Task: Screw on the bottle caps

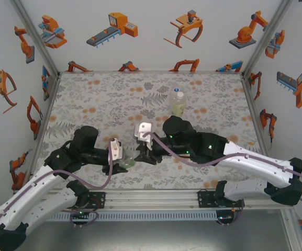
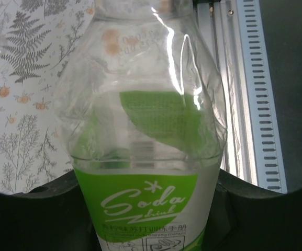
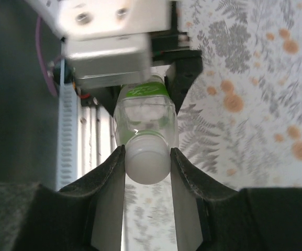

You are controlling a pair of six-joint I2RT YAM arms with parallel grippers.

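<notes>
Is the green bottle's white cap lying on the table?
No, the cap sits on the bottle, between the fingers of the right gripper.

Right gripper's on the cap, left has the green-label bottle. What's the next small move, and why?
Probably roll the right gripper to screw the cap down. It grips both sides of the cap, which sits on the neck of the bottle, and the left gripper clamps the body. How far it is threaded cannot be told.
</notes>
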